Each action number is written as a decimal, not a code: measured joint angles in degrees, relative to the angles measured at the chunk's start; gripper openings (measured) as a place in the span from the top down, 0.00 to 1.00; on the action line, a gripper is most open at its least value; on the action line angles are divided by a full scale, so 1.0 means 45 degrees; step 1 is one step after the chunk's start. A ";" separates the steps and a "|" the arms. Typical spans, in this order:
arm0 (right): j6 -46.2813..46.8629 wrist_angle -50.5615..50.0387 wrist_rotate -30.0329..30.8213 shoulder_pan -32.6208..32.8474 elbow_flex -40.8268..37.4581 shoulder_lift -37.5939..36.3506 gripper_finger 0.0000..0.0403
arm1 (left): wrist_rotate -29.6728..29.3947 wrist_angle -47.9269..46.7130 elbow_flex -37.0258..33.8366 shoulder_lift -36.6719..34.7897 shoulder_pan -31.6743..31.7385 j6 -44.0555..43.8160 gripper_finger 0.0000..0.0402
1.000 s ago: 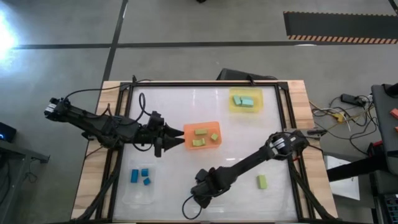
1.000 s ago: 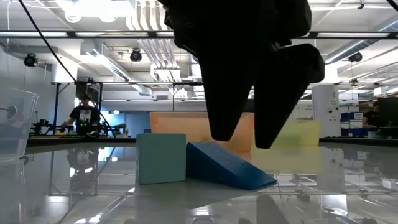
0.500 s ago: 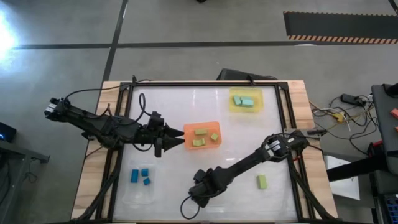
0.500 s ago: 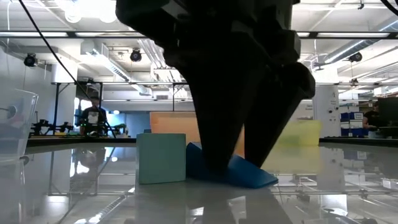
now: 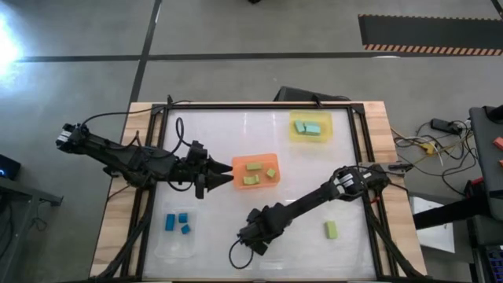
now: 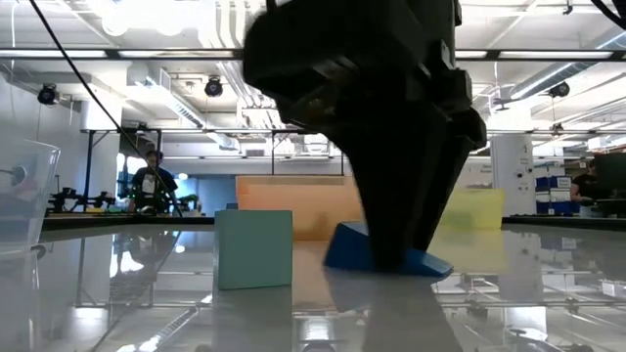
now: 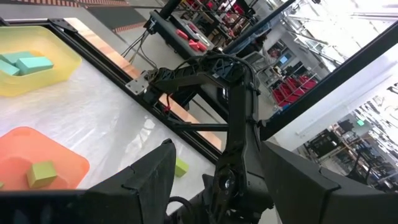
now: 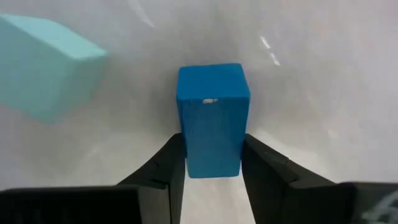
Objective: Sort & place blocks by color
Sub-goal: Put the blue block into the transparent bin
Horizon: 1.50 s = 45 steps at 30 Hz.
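Right end effector (image 8: 211, 168) clamps the blue block (image 8: 212, 118) low over the bench (image 5: 314, 173), near a teal block (image 8: 46, 65). Left end effector (image 5: 228, 174) waits, narrow, beside the orange tray (image 5: 275, 159).

The right arm is reaching diagonally across the table from its base at the right edge toward the near-centre, its links stretched long and low. Its wrist is pitching downward, and the right gripper (image 5: 253, 237) is pointing at the table surface, its two dark fingers (image 8: 163, 173) pressing against opposite sides of a dark blue block (image 8: 212, 118) held between them. The left arm is extending from the left edge toward the middle, lying nearly level. The left gripper (image 5: 226, 173) is hovering with its fingers (image 7: 148, 178) spread apart, gripping nothing.
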 joint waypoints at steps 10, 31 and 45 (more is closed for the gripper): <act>-0.1538 -0.2186 0.0503 -0.0296 -0.0033 -0.1587 0.72 | -0.0016 -0.0002 0.0000 -0.0015 0.0019 0.0000 0.46; -0.5569 0.7588 0.2588 -0.1476 -0.7597 -0.9875 0.72 | -0.0437 0.0005 -0.0019 -0.0024 0.0204 0.0325 0.46; -0.5896 2.1208 0.2748 -0.1846 -1.3550 -1.1324 0.72 | -0.0280 0.2773 -0.0044 0.1324 0.0209 0.1680 0.46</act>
